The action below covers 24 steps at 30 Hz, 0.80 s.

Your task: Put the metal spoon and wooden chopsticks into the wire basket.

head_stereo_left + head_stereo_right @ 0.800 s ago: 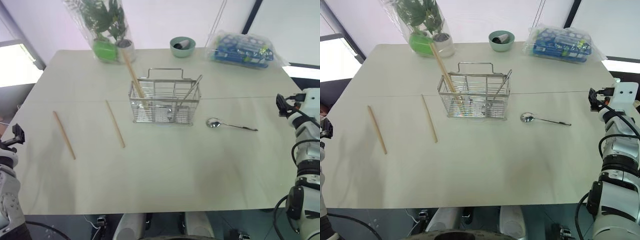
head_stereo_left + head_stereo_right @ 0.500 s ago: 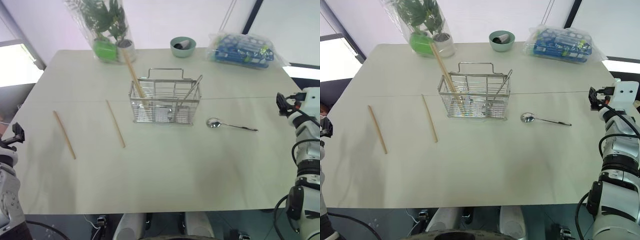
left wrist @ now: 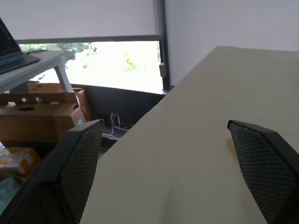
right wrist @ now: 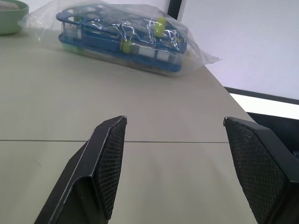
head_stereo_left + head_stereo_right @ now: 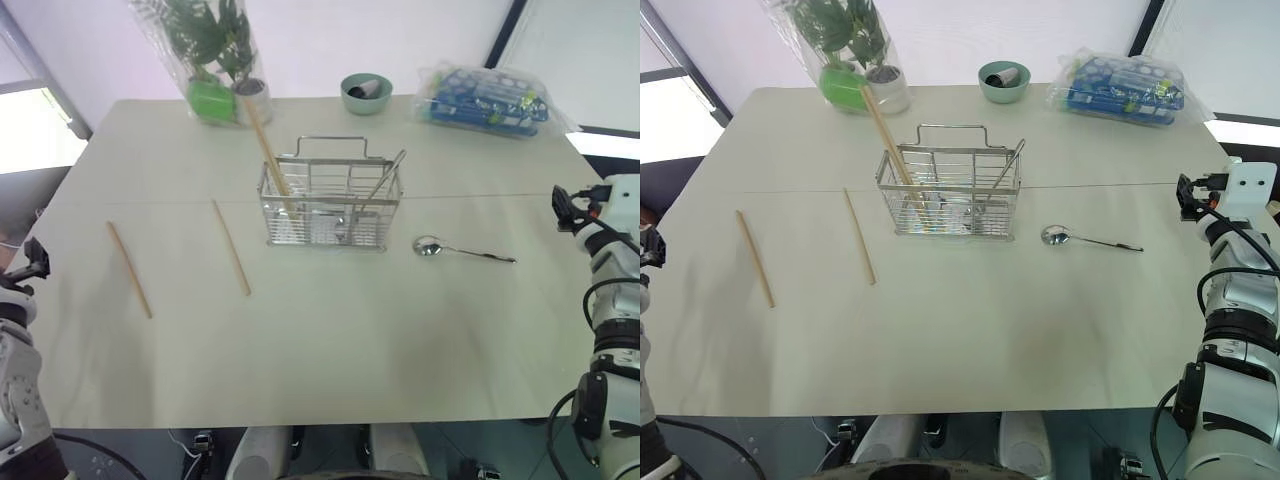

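The wire basket (image 5: 328,208) stands at the table's middle, with a wooden stick (image 5: 266,150) and a thin metal handle (image 5: 385,178) leaning in it. To its right the metal spoon (image 5: 463,251) lies flat, bowl toward the basket. Two wooden chopsticks lie apart on the table left of the basket, one nearer it (image 5: 230,247) and one farther left (image 5: 129,269). My left gripper (image 3: 163,128) is open and empty at the table's left edge, well short of the chopsticks. At the right edge, beyond the spoon's handle, my right gripper (image 4: 174,120) is open and empty.
A wrapped potted plant (image 5: 210,60), a green bowl (image 5: 365,92) and a bagged blue rack (image 5: 487,100) line the table's far side. Cardboard boxes (image 3: 37,116) sit on the floor beyond the left edge.
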Each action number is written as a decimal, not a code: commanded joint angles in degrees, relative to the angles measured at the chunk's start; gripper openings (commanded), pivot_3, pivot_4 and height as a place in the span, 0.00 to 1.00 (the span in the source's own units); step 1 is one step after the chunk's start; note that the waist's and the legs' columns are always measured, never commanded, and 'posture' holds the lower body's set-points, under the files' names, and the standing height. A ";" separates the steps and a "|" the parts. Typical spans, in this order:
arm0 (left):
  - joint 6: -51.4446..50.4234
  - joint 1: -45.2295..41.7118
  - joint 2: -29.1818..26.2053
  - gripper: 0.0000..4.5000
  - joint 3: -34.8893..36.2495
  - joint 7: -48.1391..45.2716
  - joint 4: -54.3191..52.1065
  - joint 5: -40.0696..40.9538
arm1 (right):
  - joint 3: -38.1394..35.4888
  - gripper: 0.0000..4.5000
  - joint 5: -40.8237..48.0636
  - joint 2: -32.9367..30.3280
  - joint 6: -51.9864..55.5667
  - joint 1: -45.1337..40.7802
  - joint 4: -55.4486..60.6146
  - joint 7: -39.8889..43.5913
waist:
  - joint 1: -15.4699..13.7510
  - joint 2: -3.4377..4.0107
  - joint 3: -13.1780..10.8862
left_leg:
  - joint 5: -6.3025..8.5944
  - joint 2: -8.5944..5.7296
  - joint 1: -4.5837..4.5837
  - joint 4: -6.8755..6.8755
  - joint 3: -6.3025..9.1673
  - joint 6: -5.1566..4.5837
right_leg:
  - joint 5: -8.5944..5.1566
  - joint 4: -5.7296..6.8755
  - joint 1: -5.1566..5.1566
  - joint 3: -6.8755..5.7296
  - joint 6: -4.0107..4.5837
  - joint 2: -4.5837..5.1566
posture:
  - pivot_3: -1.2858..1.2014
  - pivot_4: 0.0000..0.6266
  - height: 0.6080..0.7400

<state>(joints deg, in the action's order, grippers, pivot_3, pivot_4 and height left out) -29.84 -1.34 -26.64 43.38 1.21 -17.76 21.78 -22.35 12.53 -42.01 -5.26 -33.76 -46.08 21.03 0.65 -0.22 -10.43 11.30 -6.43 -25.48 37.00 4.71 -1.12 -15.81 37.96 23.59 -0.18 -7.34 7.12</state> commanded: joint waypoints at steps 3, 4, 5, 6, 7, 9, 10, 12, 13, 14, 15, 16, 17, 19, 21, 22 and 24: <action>-0.51 -3.41 -3.46 0.99 -2.35 -3.46 -2.87 1.81 | 2.40 0.76 0.18 -3.48 1.27 -3.40 3.26 8.13 | 0.02 0.01 -0.01 | 0.00 -0.01 0.00 0.00 -0.01 0.00 | 0.00 0.00 -0.01 0.00 0.00 0.00 | 0.52 0.24 0.60; -0.91 -4.00 -4.03 0.99 -3.02 -4.61 -3.33 2.62 | 3.44 0.76 0.27 -4.32 2.01 -3.86 3.68 11.26 | 0.00 0.02 -0.03 | 0.00 -0.01 0.00 0.01 -0.01 0.00 | 0.00 0.00 0.00 -0.01 0.00 0.00 | 0.52 0.24 0.60; -1.22 -4.44 -4.39 0.99 -3.46 -5.31 -3.56 3.08 | 4.12 0.76 0.35 -4.88 2.48 -4.28 3.76 13.29 | 0.03 0.03 -0.04 | 0.00 -0.01 -0.01 0.01 -0.01 0.00 | 0.00 0.00 0.00 -0.02 0.00 0.00 | 0.52 0.24 0.60; -1.25 -5.24 -5.75 0.99 -4.68 -6.83 -3.74 3.10 | 5.76 0.76 0.33 -6.14 2.80 -4.82 4.20 18.18 | 0.05 0.03 -0.05 | 0.00 -0.01 -0.01 0.01 -0.01 0.00 | 0.00 0.00 0.01 -0.03 0.00 -0.01 | 0.52 0.24 0.60; -2.25 -6.63 -7.07 0.99 -5.64 -8.51 -4.08 4.49 | 7.29 0.76 0.57 -7.43 3.41 -5.45 4.69 23.54 | 0.06 0.04 -0.06 | 0.00 0.00 -0.01 0.00 -0.01 0.00 | 0.00 0.00 0.01 -0.03 -0.01 -0.01 | 0.52 0.24 0.60; -5.40 -9.83 -9.58 0.99 -7.39 -12.29 -4.48 8.88 | 10.41 0.76 0.13 -9.81 4.09 -7.39 4.35 32.62 | 0.05 0.06 -0.11 | 0.00 0.00 -0.03 -0.01 -0.01 0.00 | 0.00 0.00 0.00 -0.04 -0.01 -0.02 | 0.52 0.24 0.60; -7.50 -11.26 -10.54 0.99 -7.98 -14.21 -4.80 11.78 | 11.61 0.76 -0.19 -10.65 4.21 -8.48 3.63 35.90 | 0.07 0.06 -0.12 | 0.00 0.01 -0.03 -0.01 -0.01 0.00 | 0.01 0.00 0.01 -0.05 -0.01 -0.03 | 0.52 0.24 0.60; -15.06 -14.31 -12.93 0.99 -9.16 -19.97 -6.90 23.28 | 14.52 0.76 -1.33 -12.15 4.41 -11.72 0.95 42.91 | 0.20 0.07 -0.14 | 0.00 0.01 -0.01 0.00 -0.01 0.00 | 0.01 -0.04 0.07 -0.05 -0.01 -0.03 | 0.52 0.24 0.60; -17.99 -15.12 -14.82 0.99 -10.24 -23.74 -8.80 28.63 | 16.08 0.76 -1.86 -12.63 4.95 -13.35 -0.23 46.61 | 0.31 0.05 -0.18 | 0.00 0.01 -0.02 0.00 -0.01 0.00 | 0.01 -0.05 0.10 -0.05 -0.02 -0.02 | 0.52 0.24 0.60; -20.70 -15.74 -16.77 0.99 -11.37 -26.88 -10.26 32.97 | 17.40 0.76 -2.38 -12.81 4.94 -14.82 -1.34 49.70 | 0.36 0.03 -0.21 | 0.00 0.01 -0.03 -0.01 -0.01 0.00 | 0.01 -0.08 0.10 -0.05 -0.02 -0.02 | 0.52 0.24 0.60; -22.29 -16.02 -18.18 0.99 -12.03 -28.60 -11.04 35.49 | 18.16 0.76 -2.77 -12.84 4.79 -15.81 -2.21 51.63 | 0.45 0.03 -0.24 | 0.00 0.01 -0.03 -0.03 -0.01 0.00 | 0.01 -0.13 0.10 -0.05 -0.02 -0.02 | 0.52 0.24 0.60; -23.10 -16.38 -20.35 0.99 -13.89 -32.24 -12.38 37.36 | 19.58 0.76 -3.56 -12.69 5.06 -17.15 -3.28 54.55 | 0.55 0.06 -0.25 | 0.00 0.01 -0.03 -0.07 -0.01 0.01 | 0.01 -0.17 0.11 -0.05 -0.03 -0.03 | 0.52 0.24 0.60; -23.98 -16.80 -22.15 0.99 -15.54 -34.88 -13.09 38.78 | 20.76 0.76 -4.21 -12.47 5.47 -18.24 -4.22 57.03 | 0.58 0.06 -0.28 | 0.00 0.01 -0.01 -0.17 -0.02 0.01 | 0.02 -0.23 0.11 -0.03 -0.03 -0.03 | 0.52 0.24 0.60; -24.74 -18.98 -24.16 0.99 -19.72 -39.03 -13.84 40.88 | 23.36 0.76 -5.83 -11.75 6.32 -20.50 -6.53 61.72 | 0.44 0.12 -0.32 | -0.02 0.05 -0.03 -0.25 -0.03 0.04 | 0.02 -0.23 0.09 -0.02 -0.02 -0.07 | 0.52 0.24 0.60; -25.16 -21.85 -24.28 0.99 -23.67 -41.16 -13.35 42.11 | 25.87 0.76 -7.68 -11.03 7.01 -22.27 -8.94 65.59 | 0.31 0.16 -0.35 | -0.06 0.06 -0.02 -0.35 -0.04 0.12 | 0.03 -0.23 0.08 -0.02 -0.02 -0.08 | 0.52 0.24 0.60; -25.01 -23.31 -24.07 0.99 -25.88 -42.31 -13.21 41.91 | 26.99 0.76 -8.72 -10.56 6.67 -23.00 -10.22 66.79 | 0.29 0.15 -0.36 | -0.10 0.07 -0.02 -0.41 -0.04 0.18 | 0.04 -0.23 0.07 -0.02 0.00 -0.08 | 0.52 0.24 0.60; -24.38 -26.28 -23.27 0.99 -30.57 -43.95 -12.76 40.21 | 28.81 0.76 -10.54 -9.12 6.67 -24.46 -12.91 67.93 | 0.24 0.14 -0.37 | -0.13 0.07 -0.01 -0.47 -0.04 0.22 | 0.05 -0.23 0.07 -0.01 0.01 -0.08 | 0.52 0.24 0.60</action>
<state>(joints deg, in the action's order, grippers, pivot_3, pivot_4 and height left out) -54.78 -26.06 -49.95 14.83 -41.26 -30.13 62.47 5.90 3.06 -51.45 1.60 -56.21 -58.03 87.59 0.89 -0.08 -10.81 11.17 -6.35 -25.49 36.52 4.67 -0.89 -15.76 37.72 23.66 -0.19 -7.33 7.03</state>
